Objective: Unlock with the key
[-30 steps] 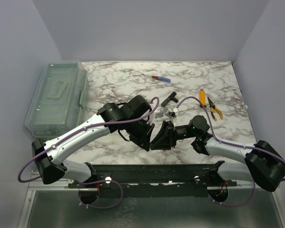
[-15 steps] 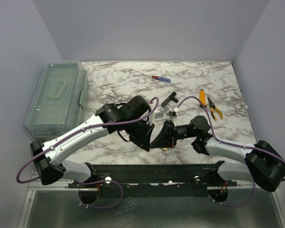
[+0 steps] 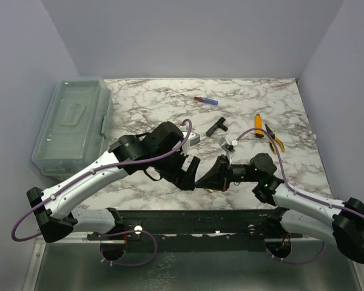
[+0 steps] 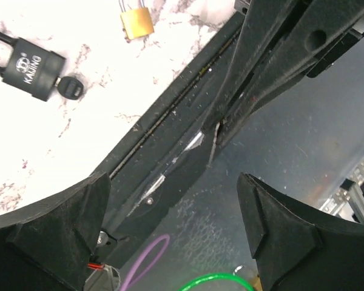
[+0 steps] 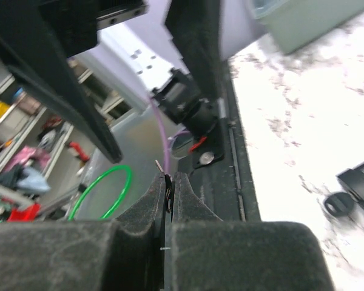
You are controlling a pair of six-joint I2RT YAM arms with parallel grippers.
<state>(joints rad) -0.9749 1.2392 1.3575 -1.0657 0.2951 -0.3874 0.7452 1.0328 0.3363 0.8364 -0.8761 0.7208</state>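
From above, the locks can hardly be made out at all. The left gripper (image 3: 191, 171) and the right gripper (image 3: 204, 180) meet tip to tip over the near middle of the marble worktop (image 3: 151, 100) and cover most of what lies beneath them. The left wrist view shows more: a black padlock (image 4: 32, 68) lies flat on the marble a little in from the near edge, its shackle cut off by the frame. White lettering on the body reads KAIJING, under a small round logo too fine to read. A round black piece sits at the bottom end of that body. Whether it is the head of a key or a cap over the keyhole, and so how far in any key is, cannot be told. A smaller brass padlock (image 4: 137, 23) lies apart from it, its shackle cropped at the top of the picture and any marking on it illegible. The left jaws stand wide apart with nothing between them, over the dark rail (image 4: 170, 151) along the worktop's near edge. The right jaws are pressed together, and a thin sliver pokes out at their tips in the right wrist view, too small to identify. That view catches only a blurred corner of the black padlock and the round black piece. A pale lidded plastic box (image 3: 73, 124) sits at the far left and orange-handled pliers (image 3: 272, 138) lie on the right — no writing is legible on either.
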